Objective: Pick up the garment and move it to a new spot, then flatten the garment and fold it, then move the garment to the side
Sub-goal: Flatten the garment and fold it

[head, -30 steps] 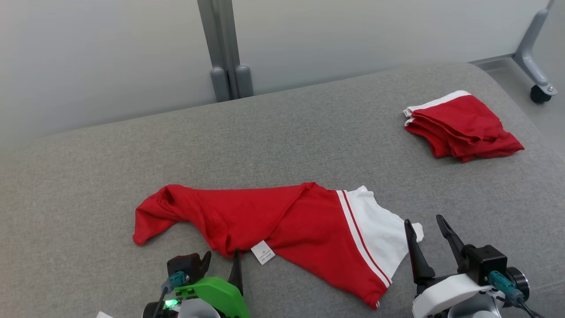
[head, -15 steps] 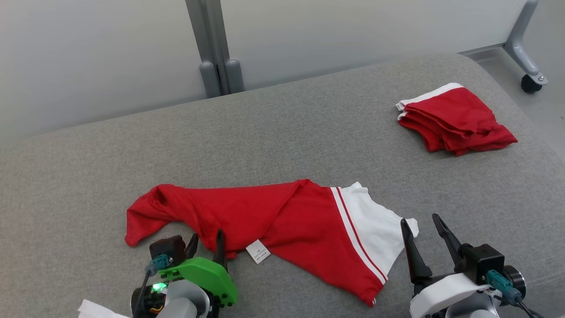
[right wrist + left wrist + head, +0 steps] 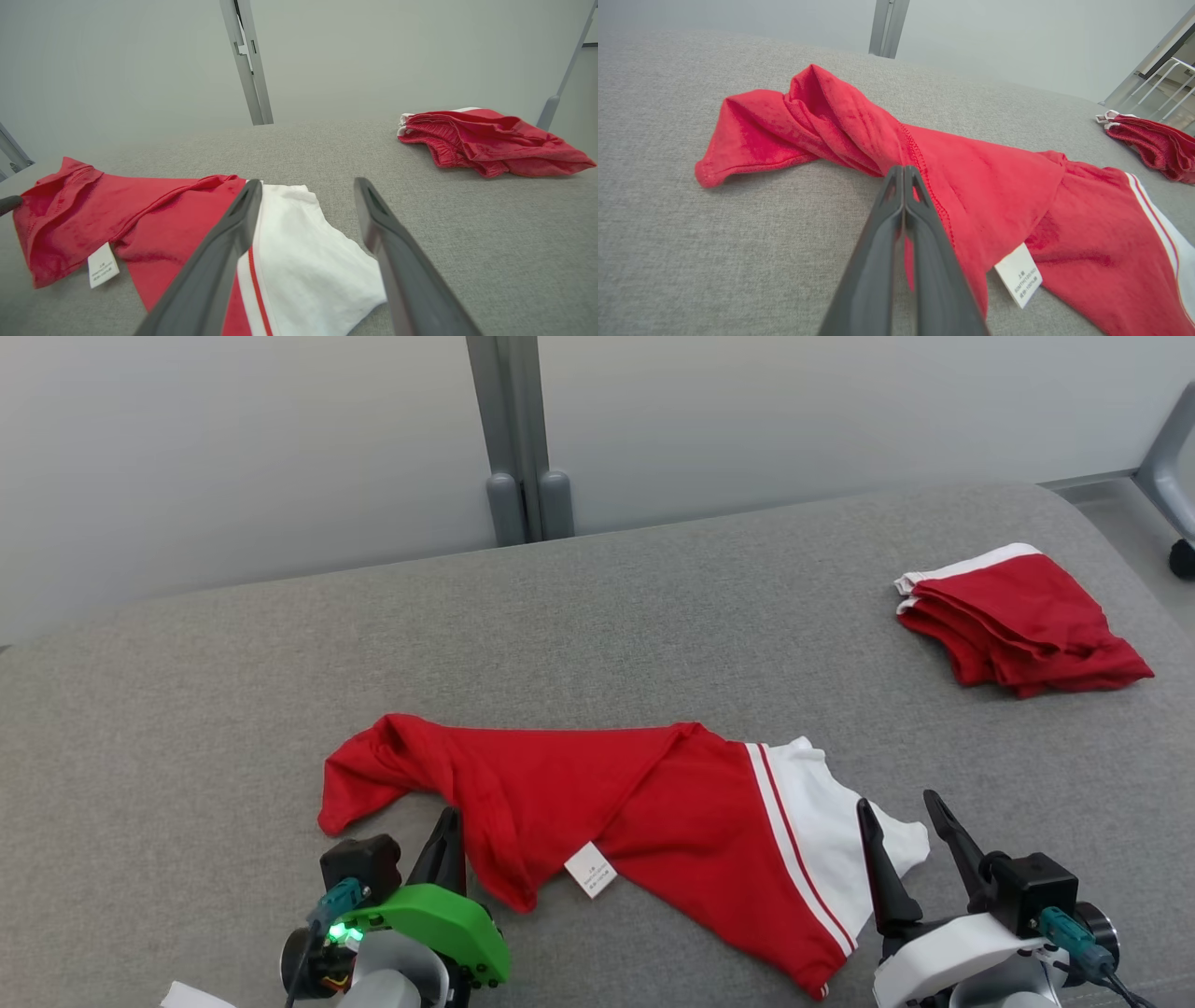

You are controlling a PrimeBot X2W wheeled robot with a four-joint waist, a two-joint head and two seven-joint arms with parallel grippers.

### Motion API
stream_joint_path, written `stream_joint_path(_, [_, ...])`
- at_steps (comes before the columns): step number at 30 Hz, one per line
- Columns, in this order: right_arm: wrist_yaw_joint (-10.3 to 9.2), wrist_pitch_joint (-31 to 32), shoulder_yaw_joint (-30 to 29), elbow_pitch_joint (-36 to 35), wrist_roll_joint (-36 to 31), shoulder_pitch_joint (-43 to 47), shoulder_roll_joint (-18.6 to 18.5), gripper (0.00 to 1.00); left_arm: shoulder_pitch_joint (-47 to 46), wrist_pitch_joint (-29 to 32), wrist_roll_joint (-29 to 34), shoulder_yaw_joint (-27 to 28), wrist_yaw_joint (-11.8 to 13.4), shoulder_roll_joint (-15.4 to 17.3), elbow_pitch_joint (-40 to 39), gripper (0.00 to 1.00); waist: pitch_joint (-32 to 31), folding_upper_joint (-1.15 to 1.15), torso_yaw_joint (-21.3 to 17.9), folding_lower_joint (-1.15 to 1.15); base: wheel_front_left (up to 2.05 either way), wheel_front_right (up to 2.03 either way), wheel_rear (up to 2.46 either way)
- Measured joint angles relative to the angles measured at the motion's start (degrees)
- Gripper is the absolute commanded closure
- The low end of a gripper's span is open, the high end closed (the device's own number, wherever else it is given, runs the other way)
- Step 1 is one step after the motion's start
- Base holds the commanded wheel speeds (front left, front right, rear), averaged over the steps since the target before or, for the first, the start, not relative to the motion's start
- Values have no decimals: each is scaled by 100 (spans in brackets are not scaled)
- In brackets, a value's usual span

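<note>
The left jaws were shut, seemingly on a thin edge of the garment point(image 3: 607, 803), which lay spread between both jaws; the right jaws stood wide and empty at its white end. So shallow a pinch could slip on lifting

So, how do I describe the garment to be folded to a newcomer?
On the grey padded surface, look near the front edge. The garment lies spread and crumpled, red with a white striped end and a white label, unlike the folded red pile at far right.
</note>
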Motion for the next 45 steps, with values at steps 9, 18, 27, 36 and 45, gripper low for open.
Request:
stream_joint_path(9, [0,0,-98,26,21,53,-1,0,715,90,-23,347,0,245,-465,100,-127,0,279,0,0,0,0])
stream_joint_path(18, [0,0,-59,67,48,34,0,0,859,171,-341,803,166,611,118,100,-47,0,193,0,0,0,0])
stream_joint_path(27, [0,0,-339,207,-154,38,-1,0,726,43,-304,1128,290,922,36,62,-47,0,188,0,0,0,0])
stream_joint_path(36, [0,168,-414,822,-190,-152,-2,0,752,12,90,1152,366,779,-542,0,-86,0,335,0,0,0,0])
stream_joint_path(45, [0,584,-243,1935,334,-827,0,0,976,8,522,871,356,346,-1116,0,-46,0,608,0,0,0,0])
